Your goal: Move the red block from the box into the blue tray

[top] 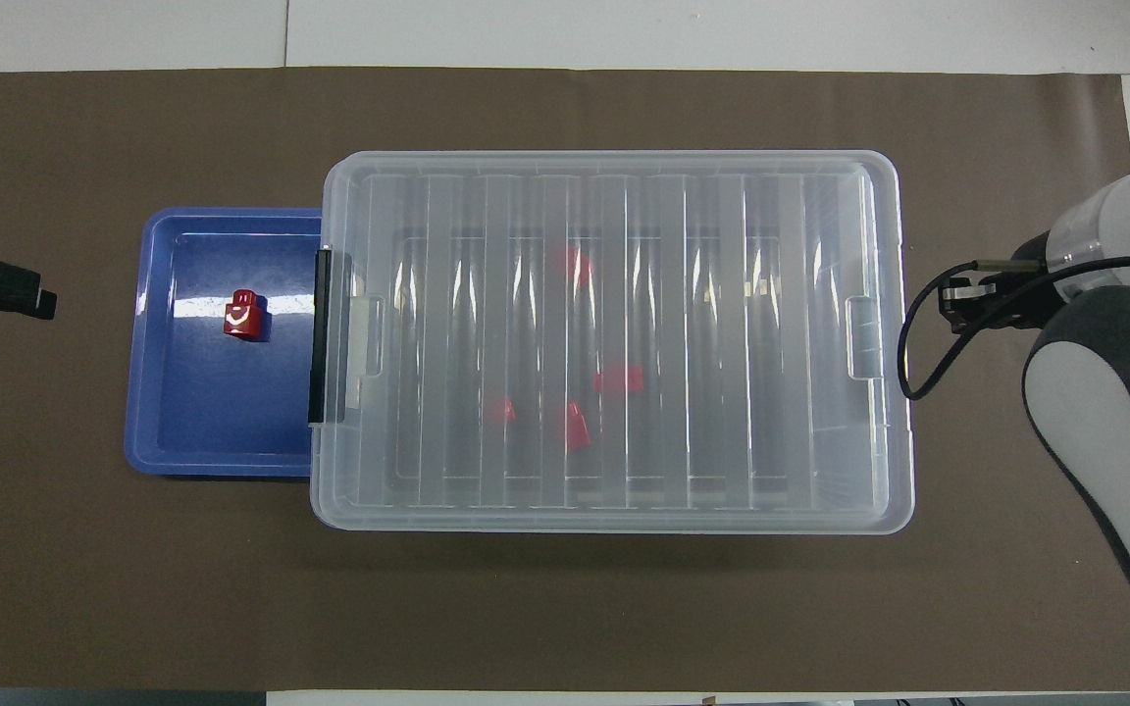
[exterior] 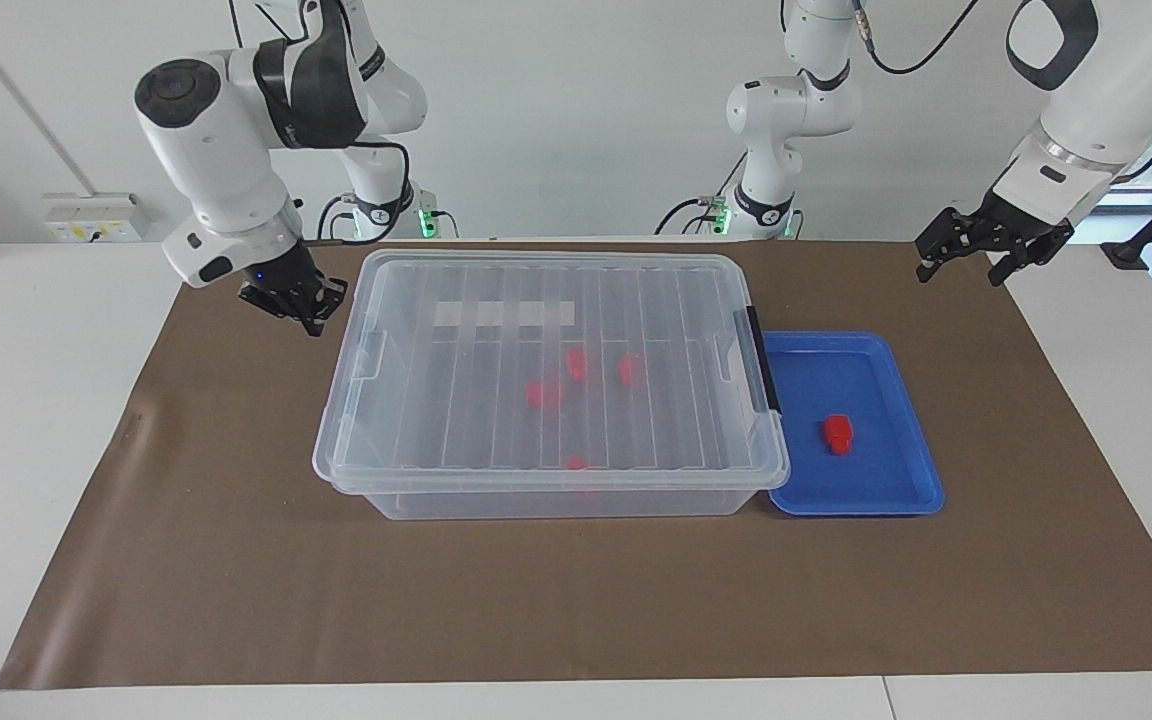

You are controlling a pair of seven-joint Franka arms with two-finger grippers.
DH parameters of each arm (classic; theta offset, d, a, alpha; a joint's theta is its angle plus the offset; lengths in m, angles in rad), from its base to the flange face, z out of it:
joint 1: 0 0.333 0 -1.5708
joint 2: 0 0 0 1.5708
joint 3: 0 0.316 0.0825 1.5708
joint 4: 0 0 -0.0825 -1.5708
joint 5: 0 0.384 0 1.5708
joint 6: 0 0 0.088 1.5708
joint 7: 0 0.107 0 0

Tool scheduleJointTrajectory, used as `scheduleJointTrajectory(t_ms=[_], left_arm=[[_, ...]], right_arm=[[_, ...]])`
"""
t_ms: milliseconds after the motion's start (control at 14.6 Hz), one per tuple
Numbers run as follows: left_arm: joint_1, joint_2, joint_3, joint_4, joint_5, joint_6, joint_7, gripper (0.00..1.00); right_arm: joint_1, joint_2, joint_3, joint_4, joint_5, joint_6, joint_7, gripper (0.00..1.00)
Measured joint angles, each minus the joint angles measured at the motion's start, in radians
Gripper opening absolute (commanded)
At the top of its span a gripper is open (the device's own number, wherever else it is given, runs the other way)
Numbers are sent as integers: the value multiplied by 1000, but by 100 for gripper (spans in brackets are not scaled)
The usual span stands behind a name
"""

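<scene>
A single red block (exterior: pixel 838 434) lies in the blue tray (exterior: pixel 896 497), which sits on the brown mat (exterior: pixel 576 600) touching the clear box (exterior: pixel 406 505) at the left arm's end of the desk. The box's ribbed lid (exterior: pixel 496 400) is on, with a black clip handle (exterior: pixel 762 358) at the tray end and a white label strip (exterior: pixel 503 313) on the side nearer the robots. Four more red blocks (exterior: pixel 544 393) show through the lid. The right hand (exterior: pixel 308 318) hangs just beside the box's other end, over the mat, fingers pinched together and holding nothing. The left hand (exterior: pixel 956 262) waits raised over the mat's edge, well apart from the tray, its fingers spread wide and empty.
</scene>
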Motion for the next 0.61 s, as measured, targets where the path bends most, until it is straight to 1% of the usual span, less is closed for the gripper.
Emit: scheduleJointTrajectory(t_ms=[205,273,341,615], left_arm=[[0,0,0,0,0,0,0,100],[0,0,0,0,0,0,0,100],[0,0,0,0,0,0,0,100],[0,0,0,0,0,0,0,100]], right_arm=[[-28,-9,-3,134,0,-172,-26,0],[-44,-12,-4,164,0,-211,-46,67],[-63,-15,-5,177,0,-233,-69,100],[-144,-9,-8,172,0,-238,-150,100]])
